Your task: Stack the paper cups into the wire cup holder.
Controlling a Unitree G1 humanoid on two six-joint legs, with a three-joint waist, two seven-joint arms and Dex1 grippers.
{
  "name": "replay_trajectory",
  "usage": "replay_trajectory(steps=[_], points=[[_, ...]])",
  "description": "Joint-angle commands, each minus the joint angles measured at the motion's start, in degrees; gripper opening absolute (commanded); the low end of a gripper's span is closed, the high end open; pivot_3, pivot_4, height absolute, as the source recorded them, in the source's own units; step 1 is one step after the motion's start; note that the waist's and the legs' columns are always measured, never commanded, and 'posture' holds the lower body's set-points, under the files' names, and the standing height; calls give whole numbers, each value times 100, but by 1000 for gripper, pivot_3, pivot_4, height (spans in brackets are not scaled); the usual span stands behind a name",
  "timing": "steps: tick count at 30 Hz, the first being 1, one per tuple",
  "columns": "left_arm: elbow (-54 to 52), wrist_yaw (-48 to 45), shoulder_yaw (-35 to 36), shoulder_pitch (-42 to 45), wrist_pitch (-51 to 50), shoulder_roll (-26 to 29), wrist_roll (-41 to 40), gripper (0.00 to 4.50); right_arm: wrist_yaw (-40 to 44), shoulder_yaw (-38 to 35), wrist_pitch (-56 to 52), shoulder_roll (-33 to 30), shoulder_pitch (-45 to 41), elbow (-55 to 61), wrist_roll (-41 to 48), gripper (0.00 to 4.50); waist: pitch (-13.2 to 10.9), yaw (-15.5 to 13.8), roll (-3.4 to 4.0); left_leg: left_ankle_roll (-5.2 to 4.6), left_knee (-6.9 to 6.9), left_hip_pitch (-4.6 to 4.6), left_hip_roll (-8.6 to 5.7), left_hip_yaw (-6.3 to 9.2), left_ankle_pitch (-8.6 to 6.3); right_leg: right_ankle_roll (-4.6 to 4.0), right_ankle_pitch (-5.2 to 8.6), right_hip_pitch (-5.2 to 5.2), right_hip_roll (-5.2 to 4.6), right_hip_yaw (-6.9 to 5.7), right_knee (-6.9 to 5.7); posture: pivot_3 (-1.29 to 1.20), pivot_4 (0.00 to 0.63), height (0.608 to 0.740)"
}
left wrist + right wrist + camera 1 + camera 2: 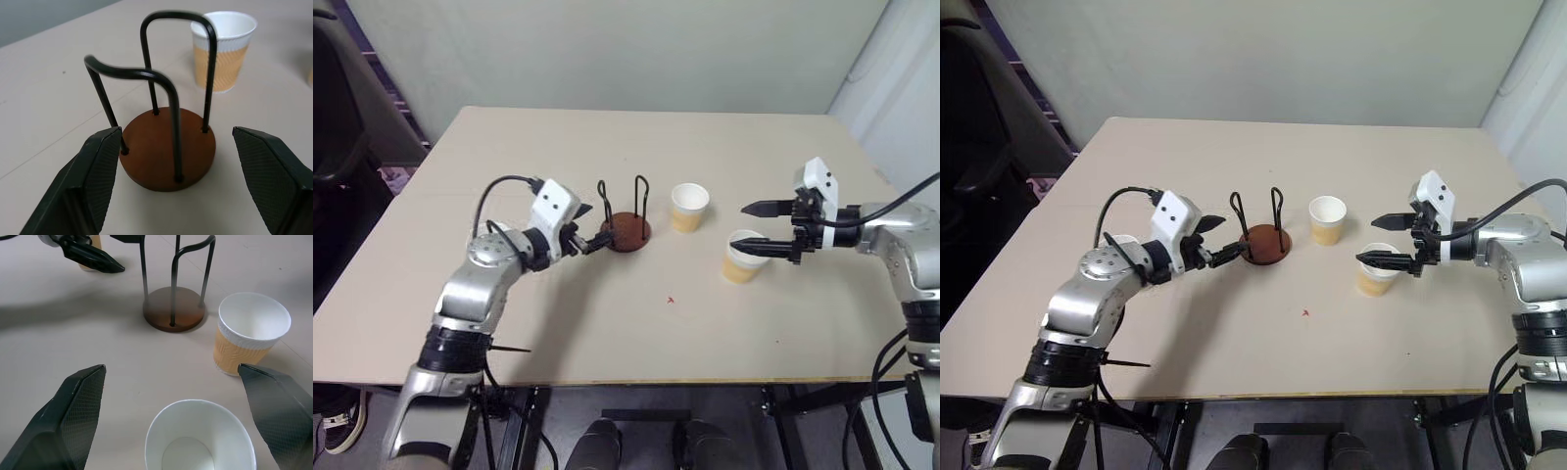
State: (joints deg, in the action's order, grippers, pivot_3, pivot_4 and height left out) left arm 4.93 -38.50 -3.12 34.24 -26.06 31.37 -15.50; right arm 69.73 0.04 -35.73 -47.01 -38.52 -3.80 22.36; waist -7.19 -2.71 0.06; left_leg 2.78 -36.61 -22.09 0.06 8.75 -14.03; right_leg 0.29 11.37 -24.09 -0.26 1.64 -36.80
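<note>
The nearer paper cup [743, 258] stands upright on the tabletop [607, 333], mouth up, its long axis vertical, and it sits directly beneath our right gripper [756, 227]. In the right wrist view its white rim [200, 438] lies between the two spread fingers [63, 426], a little ahead of them. Those fingers are wide apart and grasp nothing; from the head views one fingertip hangs over the cup's mouth and the other reaches out above and behind it, so we cannot tell whether either touches the rim.

A second paper cup [689, 208] stands upright just beyond, between the first cup and the wire cup holder [626, 220]. It is near the holder but apart from it. In the right wrist view, part of what seems to be a third cup [91, 252] shows behind the other arm's fingers.

The holder stands upright farther to our left, its brown base flat on the tabletop and its two black wire loops rising from it, with no cup inside. Our left gripper [591, 228] points at it from the left, fingers released and spread. In the left wrist view the base [168, 149] lies between those fingers without touching either.

We judge that the coming move turns on the left arm, though the right is by far the nearer to the first cup, which lies below and slightly ahead of its fingers. To take it, they would need to come down around the cup's wall before closing, then carry it leftward over the loops.
</note>
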Motion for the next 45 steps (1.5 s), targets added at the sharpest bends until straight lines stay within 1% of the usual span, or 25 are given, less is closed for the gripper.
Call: replay_trajectory(steps=[1,4,7,8,13,17,21,25,29,34,38,45], points=[[393,70,-49,337,388,-244,227,3868,-108,-295,-63,-150,22,320,156,4500,0,-6,0,0,-3,-1,0,-2,0,3,-2,0,0,0,2,0,150,740],[748,76,-27,479,577,-478,311,3302,-178,-367,-122,-203,133,448,212,4500,0,-13,0,-1,-16,-2,-1,-4,0,9,-3,7,-1,1,6,0,150,740],[916,-17,-12,533,678,-577,348,2291,-245,-447,-177,-260,255,570,265,4500,0,-11,0,0,-36,-11,-1,-7,1,17,-4,8,0,2,9,0,150,740],[933,-67,-10,532,697,-589,356,1842,-267,-462,-188,-269,282,599,279,4500,0,-11,0,1,-39,-14,-1,-8,1,19,-4,8,0,2,12,0,150,740],[728,-365,11,460,579,-570,208,50,-329,-492,-217,-301,332,664,334,4500,0,-13,0,0,-46,-25,-6,-21,1,33,-13,9,1,4,30,0,150,740],[264,-744,-45,335,366,-519,24,20,-356,-471,-213,-313,330,681,373,4500,0,-15,0,-1,-49,-38,-8,-21,3,45,-20,9,1,4,48,0,150,740],[-909,-1018,-361,-55,-199,-411,-148,20,-336,-426,-255,-304,355,804,437,4500,0,-15,0,1,-51,-48,-8,-27,4,53,-25,9,1,6,75,0,150,740],[-1647,-1270,-496,-425,-626,-215,-388,20,-340,-382,-293,-280,417,907,473,4500,0,-16,0,-1,-54,-57,-7,-34,3,56,-24,9,2,6,86,0,150,740],[-1825,-1249,-599,-568,-784,-172,-402,20,-320,-328,-286,-257,426,908,460,4500,0,-15,0,-4,-56,-50,-5,-25,1,55,-24,9,0,7,78,0,150,740],[-2208,-1274,-726,-776,-1006,-168,-543,20,-242,-223,-252,-278,413,880,422,4500,0,-14,0,-40,-58,-42,-5,-5,-10,55,-32,10,-3,15,72,0,150,740],[-2366,-1138,-801,-853,-1115,-276,-602,20,-222,-139,-203,-290,404,835,361,4500,0,-14,0,-41,-59,-40,-6,-3,-8,55,-33,12,-3,15,69,0,150,740],[-2311,-929,-973,-995,-937,-137,-235,20,-183,20,-109,-270,338,741,235,4500,0,-14,0,-40,-59,-37,-4,-4,-7,55,-33,13,-2,16,67,0,150,740]])
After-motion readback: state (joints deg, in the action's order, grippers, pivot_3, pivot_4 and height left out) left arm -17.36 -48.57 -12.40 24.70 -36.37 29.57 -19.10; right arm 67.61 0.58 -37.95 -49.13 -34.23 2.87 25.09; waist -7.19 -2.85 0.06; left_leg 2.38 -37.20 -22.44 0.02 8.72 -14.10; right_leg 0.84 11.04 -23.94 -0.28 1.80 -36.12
